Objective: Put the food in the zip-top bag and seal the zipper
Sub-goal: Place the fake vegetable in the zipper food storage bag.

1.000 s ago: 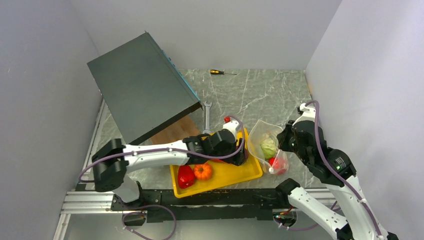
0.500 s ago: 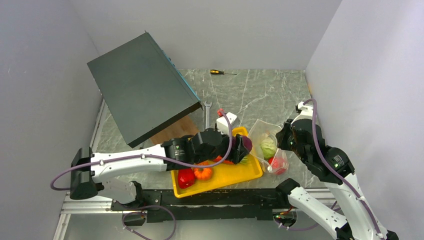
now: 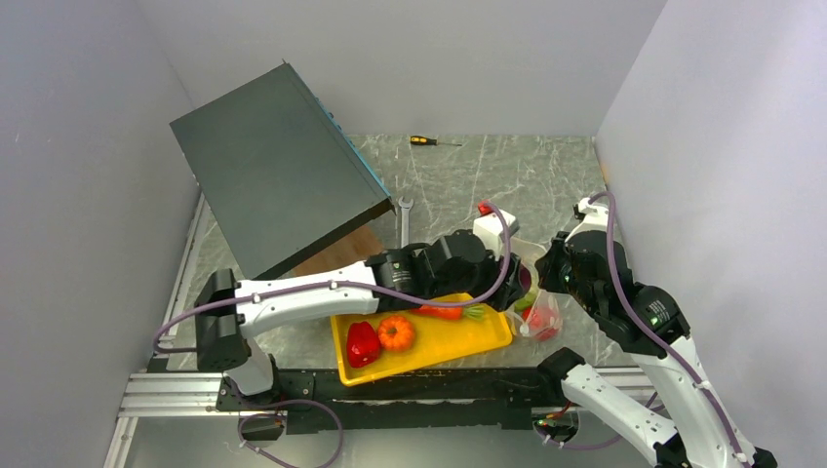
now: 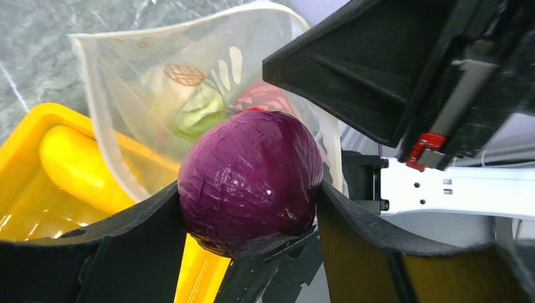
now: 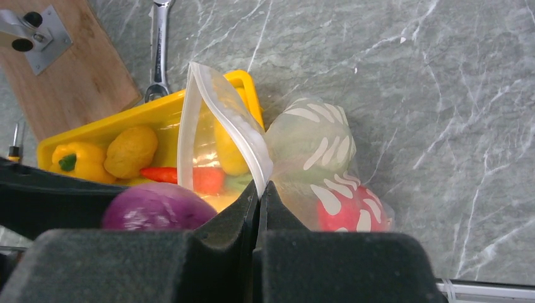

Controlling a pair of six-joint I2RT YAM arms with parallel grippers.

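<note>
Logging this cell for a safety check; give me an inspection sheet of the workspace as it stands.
Surface: grey marble table.
Job's things: purple onion near the open mouth of the zip-top bag; cabbage and red piece inside; red pepper, pumpkin, carrot on yellow tray.
Clutter: wrench, screwdriver, dark box, wooden board.
Hands: left hand shut on purple onion; right hand pinching the zipper.
Cables: purple cable along each arm.
Surroundings: plain walls.

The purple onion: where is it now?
In the left wrist view, the purple onion is gripped in the left tool, at the open mouth of the clear bag, beside the yellow tray.
</note>
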